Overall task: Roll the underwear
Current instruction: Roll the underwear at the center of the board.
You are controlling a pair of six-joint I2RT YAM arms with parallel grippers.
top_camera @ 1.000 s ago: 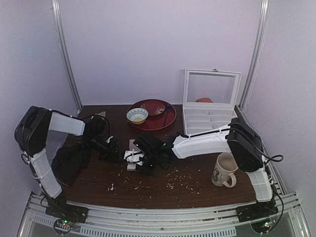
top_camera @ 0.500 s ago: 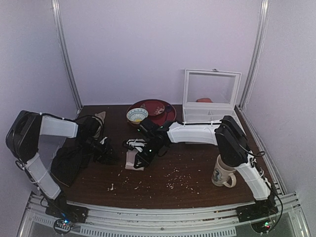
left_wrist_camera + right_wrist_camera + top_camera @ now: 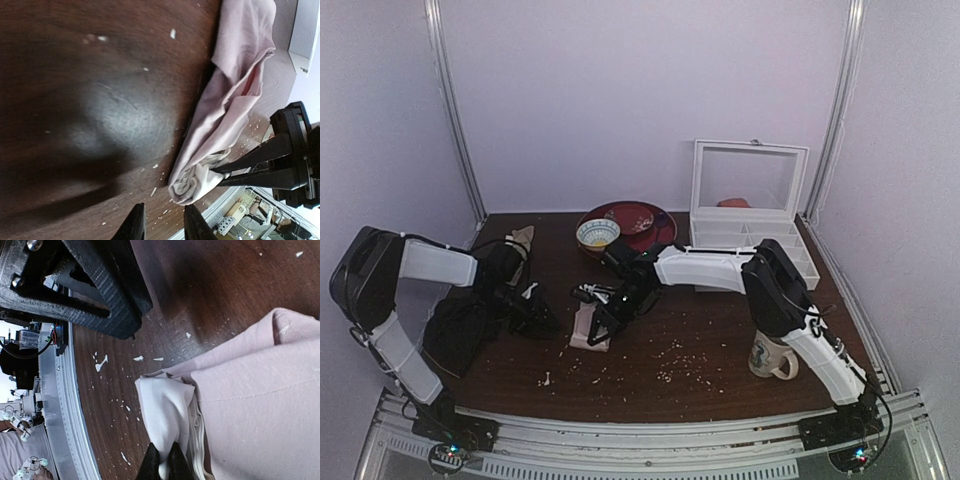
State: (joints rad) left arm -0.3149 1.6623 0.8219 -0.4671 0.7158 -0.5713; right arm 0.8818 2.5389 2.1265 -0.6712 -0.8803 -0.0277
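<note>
The underwear [image 3: 227, 95] is a pale pink strip lying on the dark table, its near end rolled into a whitish coil [image 3: 196, 181]. In the top view the underwear [image 3: 588, 330] lies at the table's middle left. My right gripper [image 3: 162, 462] is shut on a whitish fold at the rolled end; its black fingers [image 3: 250, 159] reach in from the right in the left wrist view. My left gripper [image 3: 165, 226] stands open just short of the coil, with nothing between its fingers. Seen from above, the left gripper [image 3: 542, 322] sits left of the cloth.
A red plate [image 3: 642, 245] with a small bowl [image 3: 597, 233] stands at the back, and a white compartment box [image 3: 745, 238] with raised lid at back right. A mug [image 3: 772, 345] is near right. A black cloth [image 3: 460, 330] and a beige cloth [image 3: 521, 240] lie left. Crumbs dot the table.
The right arm's forearm has swung toward the back of the table while its gripper stays at the underwear's rolled end. The left gripper has drawn back slightly to the left.
</note>
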